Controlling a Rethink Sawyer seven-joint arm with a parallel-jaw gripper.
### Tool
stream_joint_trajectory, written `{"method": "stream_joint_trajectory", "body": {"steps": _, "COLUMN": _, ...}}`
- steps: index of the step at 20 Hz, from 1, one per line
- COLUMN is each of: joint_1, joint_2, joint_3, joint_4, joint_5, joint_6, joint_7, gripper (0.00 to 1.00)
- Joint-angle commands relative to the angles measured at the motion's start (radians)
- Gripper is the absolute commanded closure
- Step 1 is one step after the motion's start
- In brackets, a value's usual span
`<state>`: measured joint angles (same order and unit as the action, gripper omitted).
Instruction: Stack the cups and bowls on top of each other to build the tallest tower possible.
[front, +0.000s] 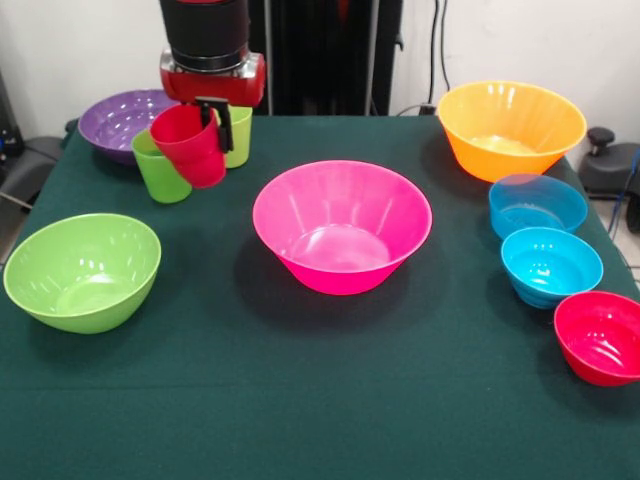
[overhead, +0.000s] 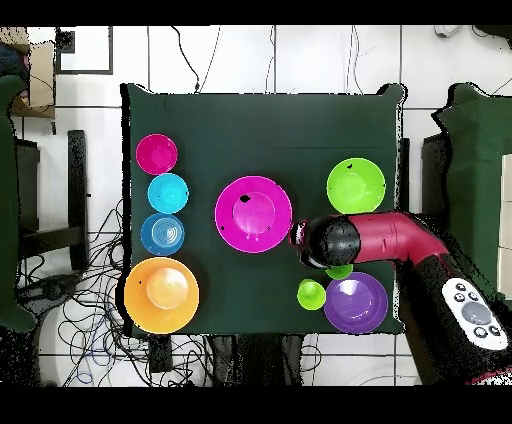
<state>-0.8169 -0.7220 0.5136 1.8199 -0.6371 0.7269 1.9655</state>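
Note:
My gripper (front: 213, 126) is shut on the rim of the red cup (front: 192, 146), which hangs tilted above the table at the back left. Just below and left of it stands the green cup (front: 160, 172), and the lighter lime-green cup (front: 239, 136) stands behind it. In the overhead view the arm covers the red cup, and the green cup (overhead: 311, 294) shows beside the purple bowl (overhead: 356, 302). The large pink bowl (front: 342, 225) sits mid-table. The lime-green bowl (front: 82, 270) lies front left, the purple bowl (front: 120, 122) back left and the orange bowl (front: 510, 128) back right.
Down the right side run three small bowls: translucent blue (front: 537, 205), turquoise (front: 551, 265) and red (front: 600, 335). All rest on a dark green tablecloth (front: 300, 400). Cables and black equipment lie beyond the table's edges.

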Motion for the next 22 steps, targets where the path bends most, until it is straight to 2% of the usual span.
{"method": "stream_joint_trajectory", "body": {"steps": 1, "joint_1": 0.074, "joint_2": -0.004, "joint_3": -0.099, "joint_4": 0.037, "joint_5": 0.035, "joint_6": -0.089, "joint_7": 0.217, "gripper": 1.00}}
{"method": "stream_joint_trajectory", "body": {"steps": 7, "joint_1": 0.137, "joint_2": -0.010, "joint_3": -0.152, "joint_4": 0.052, "joint_5": 0.054, "joint_6": -0.144, "joint_7": 0.269, "gripper": 1.00}}
{"method": "stream_joint_trajectory", "body": {"steps": 22, "joint_1": 0.262, "joint_2": -0.001, "joint_3": -0.246, "joint_4": 0.045, "joint_5": 0.143, "joint_6": -0.181, "joint_7": 0.315, "gripper": 1.00}}
